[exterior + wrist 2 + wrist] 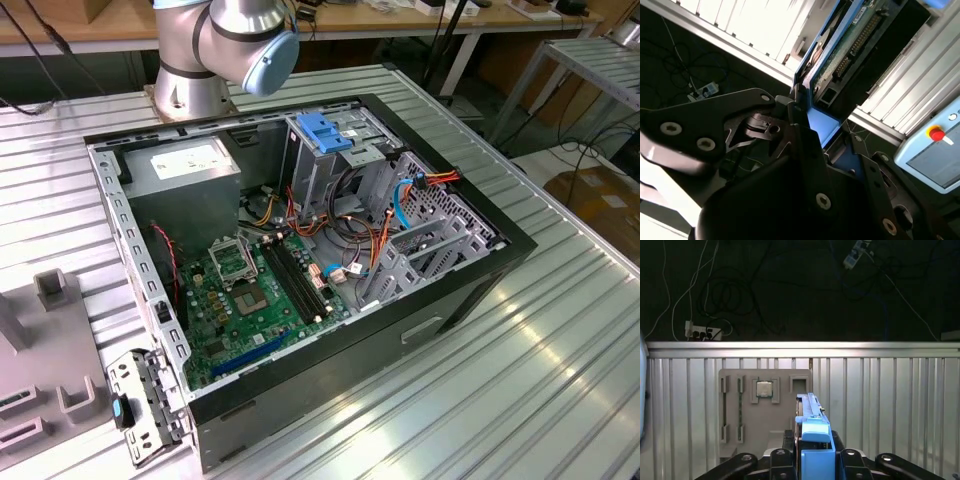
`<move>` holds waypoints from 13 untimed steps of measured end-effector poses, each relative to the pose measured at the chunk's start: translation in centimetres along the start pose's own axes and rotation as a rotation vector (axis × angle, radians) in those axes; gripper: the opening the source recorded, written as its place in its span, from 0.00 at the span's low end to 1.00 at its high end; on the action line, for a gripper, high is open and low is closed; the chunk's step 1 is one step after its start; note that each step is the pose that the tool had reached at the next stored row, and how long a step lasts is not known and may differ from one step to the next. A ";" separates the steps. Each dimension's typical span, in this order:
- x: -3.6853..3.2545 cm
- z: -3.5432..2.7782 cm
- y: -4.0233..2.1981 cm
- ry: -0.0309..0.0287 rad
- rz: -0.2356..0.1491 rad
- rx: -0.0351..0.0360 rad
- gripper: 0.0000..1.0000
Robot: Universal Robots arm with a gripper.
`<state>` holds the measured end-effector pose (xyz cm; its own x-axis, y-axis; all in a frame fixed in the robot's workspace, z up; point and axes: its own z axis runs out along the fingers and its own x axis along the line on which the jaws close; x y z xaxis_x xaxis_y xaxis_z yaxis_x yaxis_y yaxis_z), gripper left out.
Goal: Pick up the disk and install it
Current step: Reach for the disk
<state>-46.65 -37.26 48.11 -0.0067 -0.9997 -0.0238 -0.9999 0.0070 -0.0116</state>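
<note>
Edgewise, disk [814, 432] in claw [815, 457].

Silver arm [212, 35], black bolted hand [814, 446]

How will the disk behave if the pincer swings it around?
Probably stiff: the disk stands on edge in the pincer without sagging. Its smooth blue rail, where the pincer grips, may be slippery. Its bare circuit board looks fragile; knocks could hurt it.

Disk [813, 440] between fingers [788, 442] — fixture tray [732, 400] beyond, on table [890, 400]
</note>
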 end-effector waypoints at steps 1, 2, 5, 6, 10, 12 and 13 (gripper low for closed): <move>-0.01 -0.44 -0.01 0.0000 0.000 -0.0001 0.37; -0.02 -0.88 -0.01 0.0000 0.000 -0.0002 0.37; -0.03 -1.26 -0.02 0.0000 0.000 -0.0001 0.37; -0.03 -1.26 -0.02 -0.0002 0.000 0.0000 0.37; -0.03 -1.28 -0.09 -0.0001 0.000 0.0000 0.37; -0.03 -1.29 -0.30 -0.0001 0.000 -0.0002 0.37; -0.03 -1.28 -0.43 0.0000 0.000 -0.0002 0.37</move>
<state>-46.23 -37.26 49.40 -0.0067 -0.9997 -0.0239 -0.9999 0.0070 -0.0114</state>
